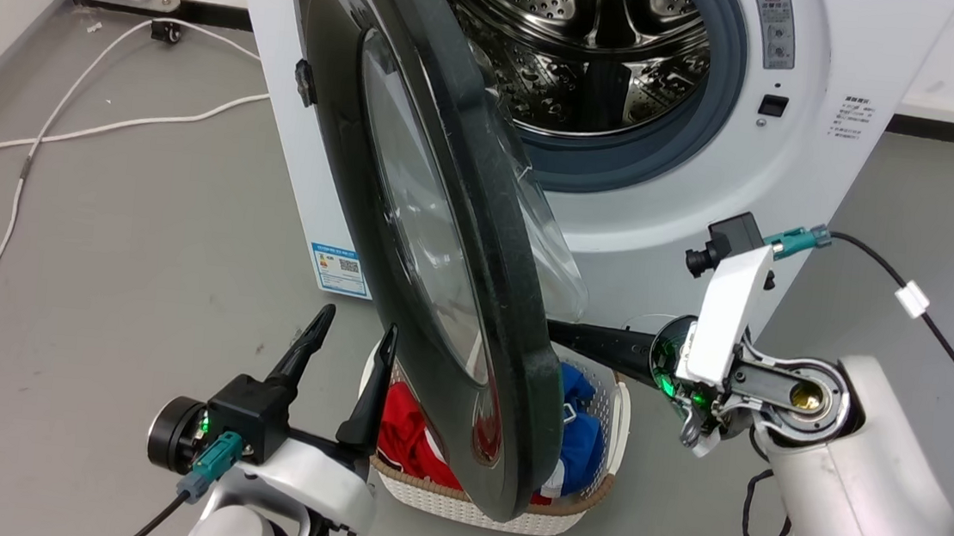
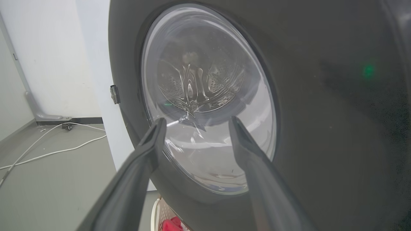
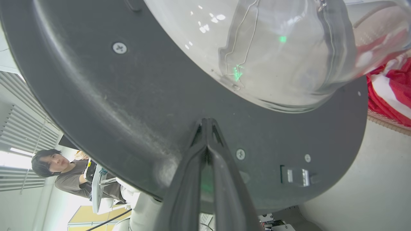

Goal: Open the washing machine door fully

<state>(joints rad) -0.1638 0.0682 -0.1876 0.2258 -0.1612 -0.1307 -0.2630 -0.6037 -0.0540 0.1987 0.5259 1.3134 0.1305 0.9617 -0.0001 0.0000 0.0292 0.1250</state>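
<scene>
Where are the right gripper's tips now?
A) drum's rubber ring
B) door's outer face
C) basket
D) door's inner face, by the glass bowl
D: the right wrist view shows the shut right gripper at the door, on its inner face with screws, next to the glass bowl.

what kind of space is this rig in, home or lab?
Probably a lab mocked up as a laundry corner: a washer with its door swung out, a basket of clothes before it, loose cables on the grey floor, and a person nearby.
</scene>
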